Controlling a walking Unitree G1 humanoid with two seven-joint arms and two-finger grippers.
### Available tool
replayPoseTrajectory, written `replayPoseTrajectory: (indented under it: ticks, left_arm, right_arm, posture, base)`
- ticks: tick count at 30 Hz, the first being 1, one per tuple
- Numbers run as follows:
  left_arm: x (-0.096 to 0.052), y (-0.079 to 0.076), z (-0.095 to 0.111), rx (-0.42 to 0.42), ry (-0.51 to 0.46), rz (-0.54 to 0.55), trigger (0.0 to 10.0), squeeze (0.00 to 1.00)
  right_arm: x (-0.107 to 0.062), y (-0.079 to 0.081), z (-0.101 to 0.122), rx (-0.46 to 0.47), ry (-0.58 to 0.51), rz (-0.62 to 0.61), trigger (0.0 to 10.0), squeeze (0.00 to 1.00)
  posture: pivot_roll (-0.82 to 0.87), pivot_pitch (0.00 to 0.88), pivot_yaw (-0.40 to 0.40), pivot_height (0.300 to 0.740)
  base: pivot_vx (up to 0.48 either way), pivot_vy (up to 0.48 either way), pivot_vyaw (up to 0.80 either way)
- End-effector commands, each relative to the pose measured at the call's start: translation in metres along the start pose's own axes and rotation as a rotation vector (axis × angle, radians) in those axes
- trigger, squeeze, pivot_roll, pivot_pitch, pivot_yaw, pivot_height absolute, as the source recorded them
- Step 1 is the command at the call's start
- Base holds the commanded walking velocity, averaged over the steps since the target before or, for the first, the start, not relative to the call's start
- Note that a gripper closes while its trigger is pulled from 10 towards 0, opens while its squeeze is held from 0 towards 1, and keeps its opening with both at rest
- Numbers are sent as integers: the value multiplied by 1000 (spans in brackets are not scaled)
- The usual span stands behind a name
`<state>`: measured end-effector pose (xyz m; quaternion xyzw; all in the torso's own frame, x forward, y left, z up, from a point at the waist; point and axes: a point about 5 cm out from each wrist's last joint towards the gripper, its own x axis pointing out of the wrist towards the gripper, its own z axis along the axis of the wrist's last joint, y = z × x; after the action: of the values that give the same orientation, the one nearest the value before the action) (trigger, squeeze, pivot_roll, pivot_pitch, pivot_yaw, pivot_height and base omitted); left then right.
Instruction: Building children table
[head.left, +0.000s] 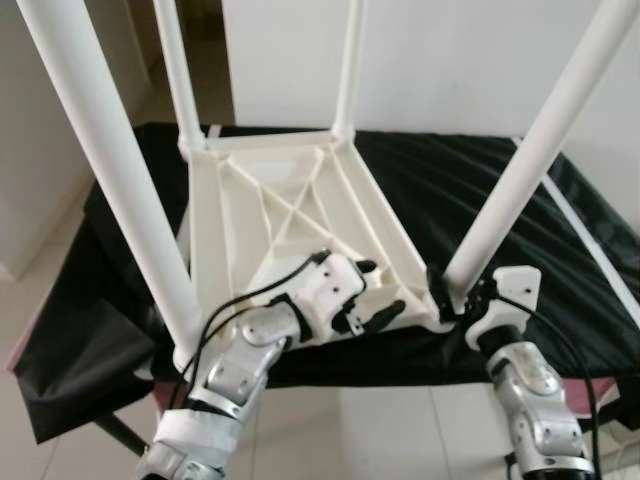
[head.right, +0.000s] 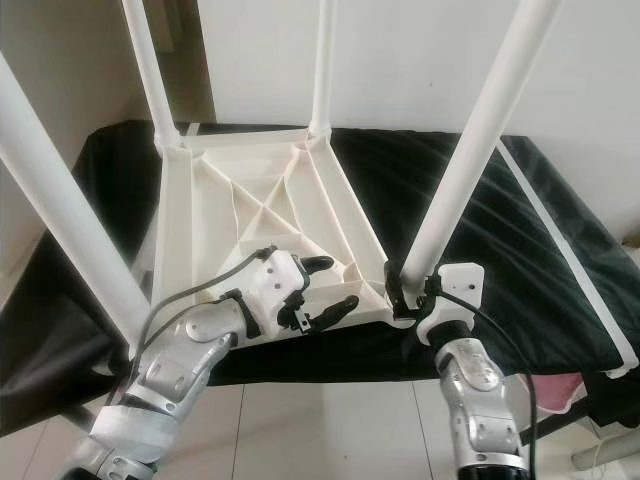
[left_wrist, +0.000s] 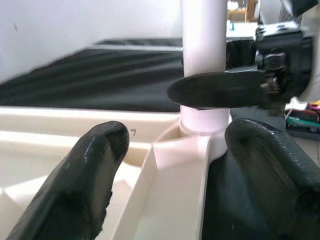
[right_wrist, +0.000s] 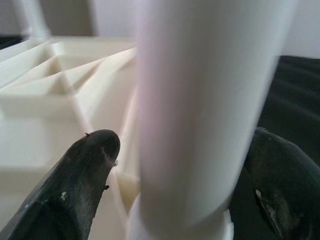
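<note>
Children's table (head.left: 290, 215) lies upside down on the black-draped surface (head.left: 470, 190), right claw (head.right: 408, 290) open around its near leg (head.right: 465, 165), left claw (head.right: 322, 293) spread open astride the frame rim beside it.

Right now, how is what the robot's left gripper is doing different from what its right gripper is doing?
The left gripper sits over the near edge of the upside-down cream plastic tabletop, its fingers open astride the rim, while the right gripper has its fingers around the base of the near right white tube leg. The left reaches in flat; the right does too. Both have black fingers and work at the same corner.
</note>
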<state>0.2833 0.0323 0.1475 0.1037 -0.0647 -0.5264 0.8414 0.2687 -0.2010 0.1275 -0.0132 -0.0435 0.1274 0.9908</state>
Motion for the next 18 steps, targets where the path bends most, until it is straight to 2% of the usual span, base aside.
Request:
replayPoseTrajectory:
  ticks: [1,5,13,14,16,17,18]
  left_arm:
    - [-2,2,-6,-25,28,51,10000,0]
    - [-5,-1,-10,-57,41,30,10000,0]
    - [-4,-7,-9,-114,25,16,10000,0]
    - [-5,-7,-9,-117,28,22,10000,0]
    - [-5,-7,-9,-117,28,22,10000,0]
    - [-6,-7,-10,-122,31,30,10000,0]
    - [-6,-7,-10,-122,31,30,10000,0]
  right_arm:
    - [1,2,-2,9,5,46,10000,0]
    - [6,-3,0,-17,22,140,10000,0]
    - [12,-8,-6,-69,79,249,10000,0]
    - [10,-8,-7,-72,86,260,4745,0]
    - [10,-8,-7,-72,86,260,4745,0]
    - [9,-9,-9,-72,95,266,667,0]
    - [9,-9,-9,-72,95,266,667,0]
  posture:
    - [-50,0,-37,740]
    - [-48,0,-32,740]
    - [-40,0,-55,740]
    - [-40,0,-55,740]
    - [-40,0,-55,740]
    - [-35,0,-64,740]
    - [-35,0,-64,740]
  base:
    - [0,0,0]
    - [0,0,0]
    - [0,0,0]
    - [0,0,0]
    - [0,0,0]
    - [0,0,0]
    - [0,0,0]
